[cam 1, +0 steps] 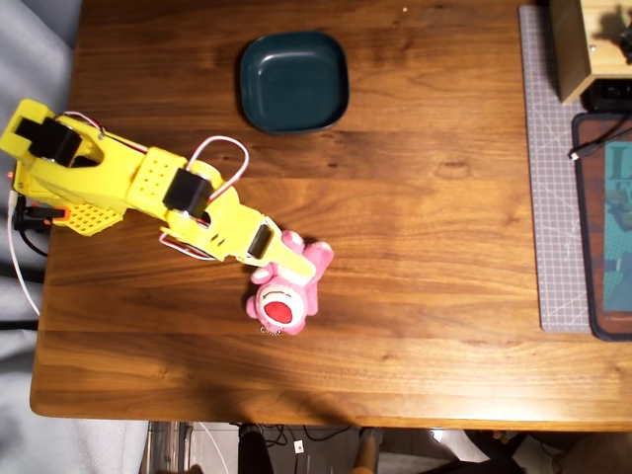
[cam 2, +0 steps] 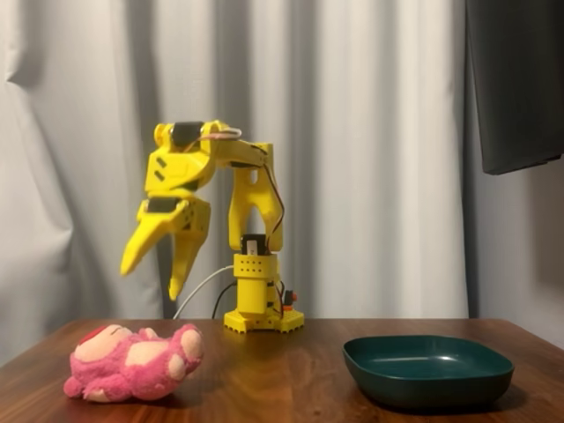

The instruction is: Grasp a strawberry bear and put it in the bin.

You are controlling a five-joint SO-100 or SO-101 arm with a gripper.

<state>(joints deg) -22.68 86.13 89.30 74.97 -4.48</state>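
The yellow arm (cam 1: 138, 188) is anchored near the left edge of the counter (cam 1: 415, 257) in the overhead view and reaches toward the counter's middle. In the fixed view its upper link rises from the base, folds forward at the top, and the tool (cam 2: 154, 275) hangs downward, tilted, well above the wood. Its two fingers are spread apart, with nothing between them.

One strawberry bear (cam 1: 286, 291) lies on its back a little toward the bottom edge of the counter in the overhead view, red mouth up, with the tool's tip overlapping its upper side from above. Only the fixed view shows that the tool is clear of the bear and not touching it. Only the overhead view shows the grey mat (cam 1: 551, 178) and the wooden box (cam 1: 583, 49) along the right edge.

One bin (cam 1: 293, 81), dark teal and empty, sits near the top edge, well apart from the bear.
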